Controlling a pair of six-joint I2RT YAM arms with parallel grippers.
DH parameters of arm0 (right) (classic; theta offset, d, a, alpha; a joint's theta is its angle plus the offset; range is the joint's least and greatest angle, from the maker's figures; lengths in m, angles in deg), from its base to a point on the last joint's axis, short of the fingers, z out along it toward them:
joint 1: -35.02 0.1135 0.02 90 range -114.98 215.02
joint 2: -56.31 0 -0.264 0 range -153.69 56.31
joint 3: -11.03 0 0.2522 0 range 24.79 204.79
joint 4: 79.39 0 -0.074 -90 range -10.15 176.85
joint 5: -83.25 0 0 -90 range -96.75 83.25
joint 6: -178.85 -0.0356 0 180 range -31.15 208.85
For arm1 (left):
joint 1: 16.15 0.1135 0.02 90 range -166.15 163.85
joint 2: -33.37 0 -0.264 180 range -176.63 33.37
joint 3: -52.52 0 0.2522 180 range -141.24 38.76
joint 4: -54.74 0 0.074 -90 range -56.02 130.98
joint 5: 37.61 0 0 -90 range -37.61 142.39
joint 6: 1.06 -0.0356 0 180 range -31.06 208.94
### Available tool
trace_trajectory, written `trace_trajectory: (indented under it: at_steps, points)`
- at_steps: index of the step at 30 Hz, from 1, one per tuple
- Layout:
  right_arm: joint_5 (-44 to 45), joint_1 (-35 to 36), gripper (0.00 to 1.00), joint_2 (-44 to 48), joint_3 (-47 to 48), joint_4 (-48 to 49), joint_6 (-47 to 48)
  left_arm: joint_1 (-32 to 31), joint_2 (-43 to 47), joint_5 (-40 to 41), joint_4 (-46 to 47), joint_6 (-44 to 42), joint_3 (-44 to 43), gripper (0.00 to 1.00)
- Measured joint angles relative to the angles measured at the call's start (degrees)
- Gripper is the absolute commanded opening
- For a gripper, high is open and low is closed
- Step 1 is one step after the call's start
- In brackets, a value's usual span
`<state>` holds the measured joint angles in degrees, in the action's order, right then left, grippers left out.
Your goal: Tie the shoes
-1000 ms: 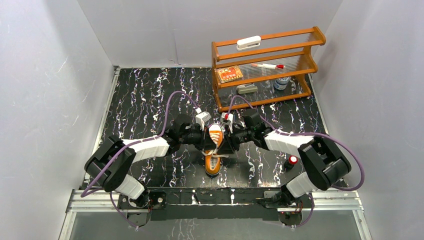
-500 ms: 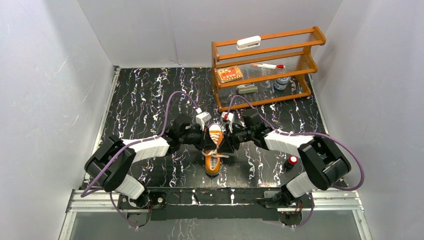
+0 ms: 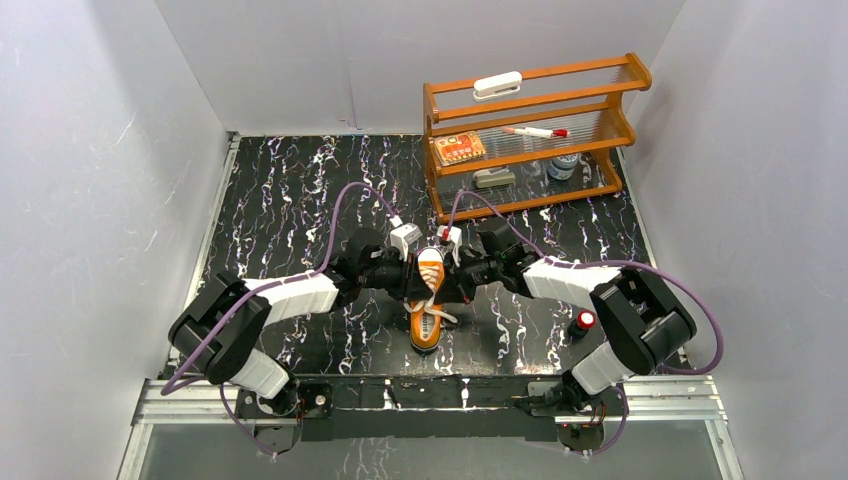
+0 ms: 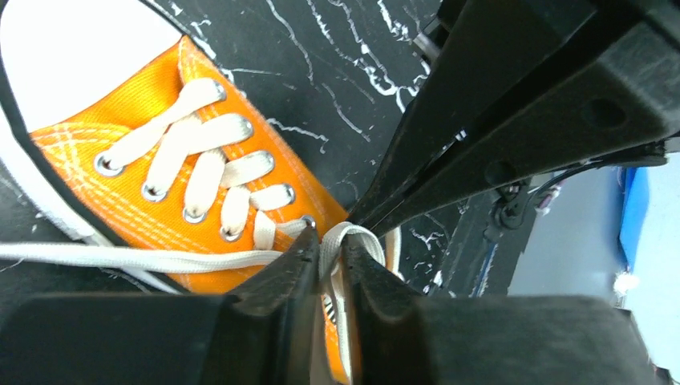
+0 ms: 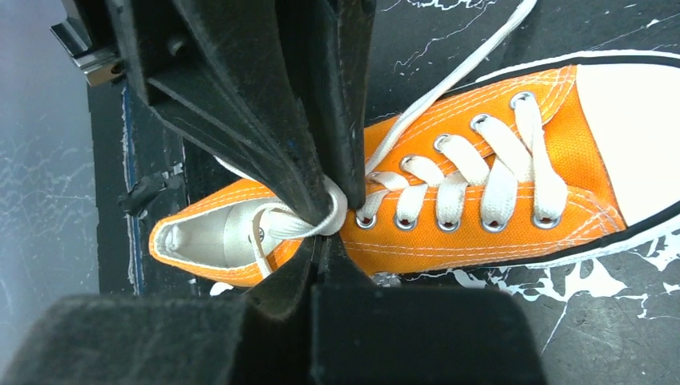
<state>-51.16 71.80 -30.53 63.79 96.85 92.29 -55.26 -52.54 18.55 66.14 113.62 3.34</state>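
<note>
Orange sneaker (image 3: 427, 322) lies on the table (image 3: 290, 200), toe away from the bases, both grippers meeting over its top eyelets. Left gripper (image 4: 330, 247) is slightly open, a white lace loop (image 4: 346, 233) round one finger. Right gripper (image 5: 325, 243) is closed tight, tips against that loop.

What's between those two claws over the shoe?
Only a loop of white lace; the left gripper and right gripper almost meet tip to tip above the shoe. Both wrist views show it.

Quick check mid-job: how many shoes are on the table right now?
1: an orange sneaker at the near middle of the table, its white lace looped round a finger of the left claw. No second shoe shows; none seems hidden.
</note>
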Motion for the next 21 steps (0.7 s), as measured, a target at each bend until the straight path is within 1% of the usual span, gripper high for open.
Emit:
trace_trajectory:
  at_steps: [3,6,8,9,13,18,21]
  points:
    - [0.37,0.02,0.0,0.2,0.0,-0.48,0.04,0.24,1.05,1.75,-3.52,-0.79,-0.28,0.38]
    - [0.7,0.0,0.0,0.79,0.0,-0.68,0.04,0.98,3.82,3.17,-8.66,-1.4,-0.31,0.43]
    - [0.81,0.0,0.0,1.27,0.0,-0.9,0.11,1.55,6.21,3.74,-11.72,-1.57,-0.35,0.56]
    - [0.87,0.02,0.0,1.46,0.0,-0.98,0.2,1.95,7.63,4.04,-13.4,-1.73,-0.5,0.59]
    - [1.03,0.02,0.0,1.68,0.0,-1.27,0.31,2.91,11.5,5.22,-19.21,-1.53,-2.14,0.63]
    - [1.01,0.0,0.0,1.68,0.0,-1.46,0.44,3.02,12.2,5.97,-22.8,-0.68,-2.45,0.63]
    - [1.01,0.0,0.0,1.68,0.0,-1.73,0.59,3.08,12.09,6.25,-23.04,0.31,-2.45,0.61]
